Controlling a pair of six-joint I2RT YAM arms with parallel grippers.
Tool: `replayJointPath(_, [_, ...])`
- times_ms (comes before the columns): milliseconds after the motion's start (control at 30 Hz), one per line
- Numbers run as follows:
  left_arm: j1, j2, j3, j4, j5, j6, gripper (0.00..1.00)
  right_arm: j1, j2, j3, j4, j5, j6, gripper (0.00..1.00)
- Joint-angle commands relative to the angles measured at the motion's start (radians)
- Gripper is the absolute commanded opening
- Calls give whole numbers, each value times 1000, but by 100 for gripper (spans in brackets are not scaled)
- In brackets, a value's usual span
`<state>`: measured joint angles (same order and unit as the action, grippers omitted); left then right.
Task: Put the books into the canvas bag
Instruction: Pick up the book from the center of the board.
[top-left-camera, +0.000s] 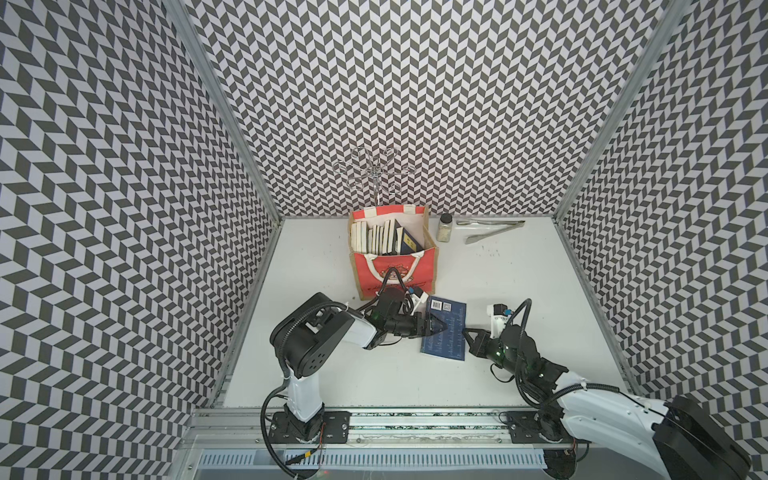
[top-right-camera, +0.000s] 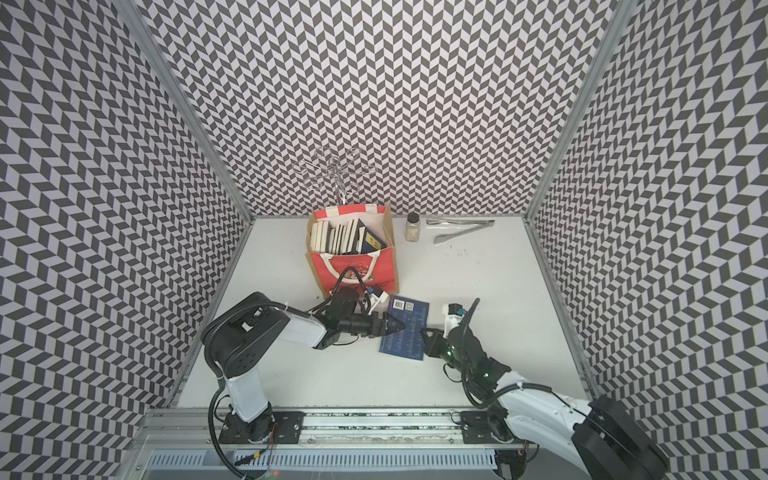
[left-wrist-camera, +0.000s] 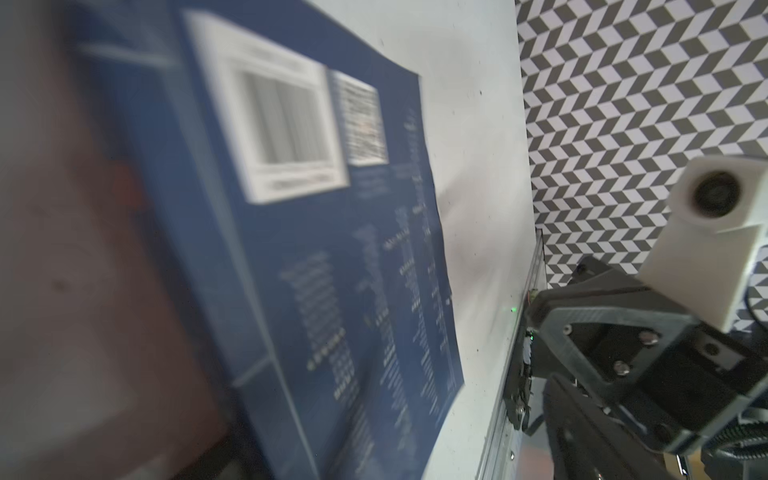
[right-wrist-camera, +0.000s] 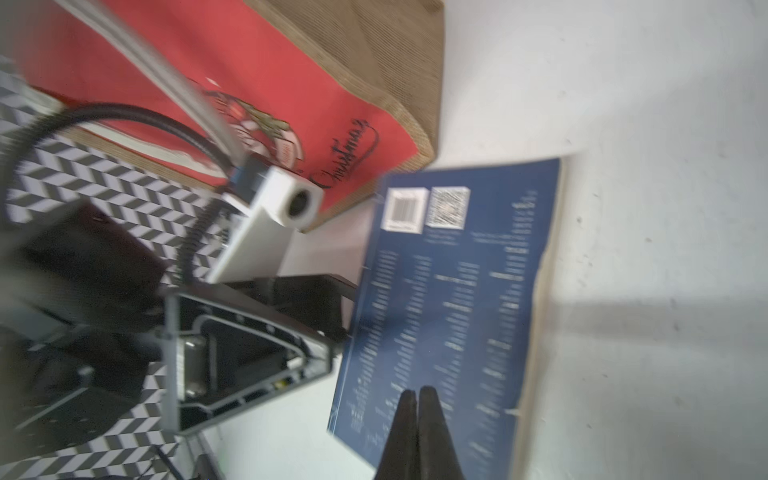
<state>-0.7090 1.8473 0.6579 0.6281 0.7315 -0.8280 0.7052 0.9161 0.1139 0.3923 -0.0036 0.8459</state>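
pressing tight together with nothing visible between them, the right jaws sit at the right edge of the navy book (top-left-camera: 451, 345) (top-right-camera: 405, 345) (right-wrist-camera: 449, 311), their tips over its cover in the right wrist view. the left jaws stand spread wide at the book's opposite edge and reach over it in both top views; whether they touch it cannot be told.

the book lies on the white counter (top-left-camera: 332, 374), back cover up, with its barcode end toward the canvas bag (top-left-camera: 424, 270) (right-wrist-camera: 291, 83). it is just in front of the bag's right corner and outside it. the wrist of the left arm (top-left-camera: 361, 330) stands across the bag's red front panel, between the book and the bag's mouth.

the bag stands upright and open, packed with other books (top-left-camera: 374, 239) on end along its left and middle. a navy one with a yellow label (top-left-camera: 409, 243) leans at their right, with white lining showing beside it.

right of the bag, near the back wall, are a small jar (top-left-camera: 445, 227) and metal tongs (top-left-camera: 494, 235). a wire stand (top-left-camera: 376, 170) rises behind the bag.
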Motion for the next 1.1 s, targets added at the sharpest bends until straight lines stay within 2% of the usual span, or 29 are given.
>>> replayJointPath(0, [-7, -11, -22, -72, 42, 3, 86, 5, -42, -30, 96, 8, -14, 0])
replayJointPath(167, [9, -44, -38, -93, 29, 12, 86, -22, -58, -8, -9, 40, -22, 1])
replayJointPath(200, [11, -45, -39, -96, 29, 12, 86, -40, -52, 0, -30, 35, -29, 14])
replayJointPath(233, [12, -46, -39, -100, 27, 12, 86, -71, -35, 9, -53, 20, -37, 37])
replayJointPath(267, [11, -46, -39, -97, 25, 12, 86, -116, -9, 23, -73, -16, -53, 51])
replayJointPath(333, [13, -42, -40, -86, 26, 5, 86, -208, 49, 45, -91, -106, -93, 64])
replayJointPath(433, [13, -33, -34, -81, 28, 0, 86, -299, 132, 85, -115, -220, -163, 69])
replayJointPath(533, [13, -26, -27, -81, 27, 1, 86, -325, 220, 144, -139, -312, -230, 72])
replayJointPath(667, [11, -10, -13, -82, 28, -2, 86, -326, 335, 155, -67, -460, -266, 74])
replayJointPath(833, [5, 6, 8, -88, 29, -1, 86, -275, 383, 145, 22, -527, -253, 75])
replayJointPath(900, [2, 8, 11, -88, 25, -3, 76, -257, 381, 143, 30, -519, -246, 75])
replayJointPath(1067, [3, -6, 11, -117, -9, 8, 34, -259, 339, 127, 11, -485, -241, 75])
